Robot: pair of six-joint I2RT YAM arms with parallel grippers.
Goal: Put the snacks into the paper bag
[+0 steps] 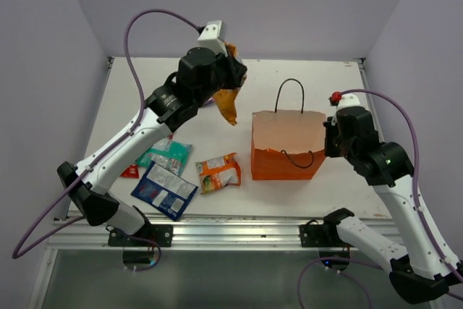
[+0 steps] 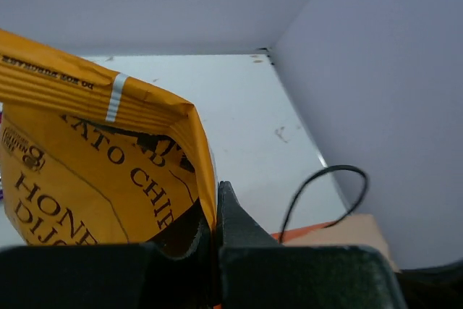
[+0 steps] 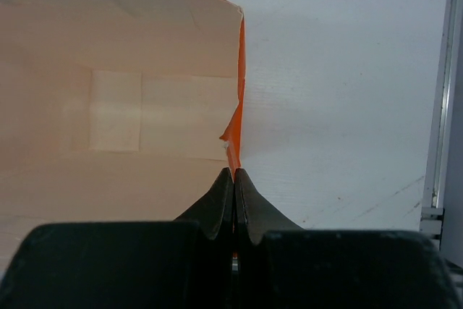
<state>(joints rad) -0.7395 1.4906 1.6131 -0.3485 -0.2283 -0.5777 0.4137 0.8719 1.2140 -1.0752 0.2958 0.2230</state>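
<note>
Left fingers [image 2: 233, 216]: clamped on honey dijon chip packet [image 2: 79, 179], held above tabletop [image 1: 325, 74]. Right fingers [image 3: 249, 208]: pinched tight on right rim of upright orange paper bag [image 3: 145, 106].

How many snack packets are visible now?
5. A yellow packet in the left fingers; teal packet, blue packet, orange-green packet and red packet on the table left of the bag. More may hide under the arm.

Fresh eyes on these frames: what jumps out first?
The orange-yellow packet dangles from the left gripper, held high at back left. The orange paper bag stands centre-right, its right edge pinched by the right gripper. A teal packet, a blue packet and an orange-green packet lie near-left.
</note>
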